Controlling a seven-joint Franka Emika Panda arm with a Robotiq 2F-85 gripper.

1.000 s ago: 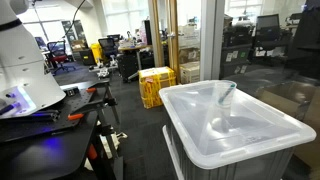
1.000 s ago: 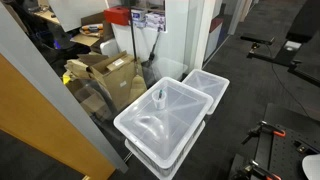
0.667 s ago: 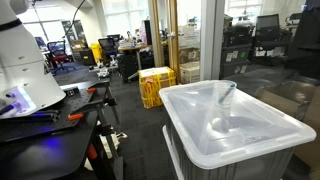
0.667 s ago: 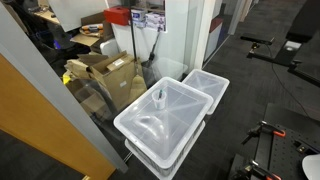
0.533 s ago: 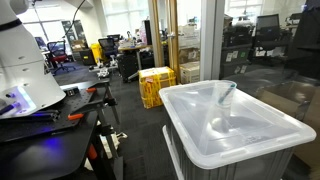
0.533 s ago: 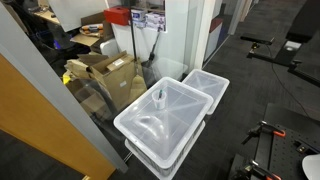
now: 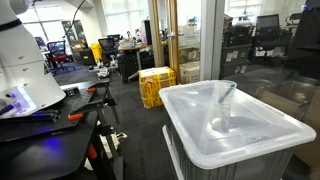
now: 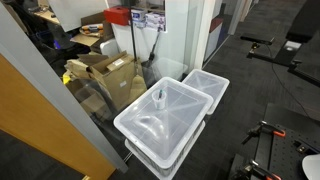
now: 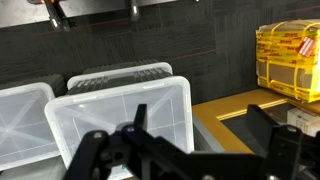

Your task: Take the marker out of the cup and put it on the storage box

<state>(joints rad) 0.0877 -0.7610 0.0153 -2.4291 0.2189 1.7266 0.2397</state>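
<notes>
The storage box [image 7: 230, 125] is a large whitish bin with a recessed lid, seen in both exterior views [image 8: 150, 128]. The clear cup [image 7: 225, 100] stands upright on the lid toward its far side, with the teal marker [image 7: 229, 88] leaning inside it. The cup also shows as a small clear tumbler in an exterior view [image 8: 158, 97]. In the wrist view my gripper [image 9: 200, 112] is open and empty, off to the side of the box, with one dark finger overlapping the lid in the picture. Cup and marker do not show clearly there. The gripper is out of the first exterior view but shows at the upper right of the second.
A second whitish bin [image 8: 207, 84] stands against the storage box. A yellow package sits on the floor beyond it, also in the wrist view [image 9: 290, 60]. A glass partition with a wooden panel [image 8: 40, 110] runs beside the box. The white robot base [image 7: 20, 60] stands on a cluttered bench.
</notes>
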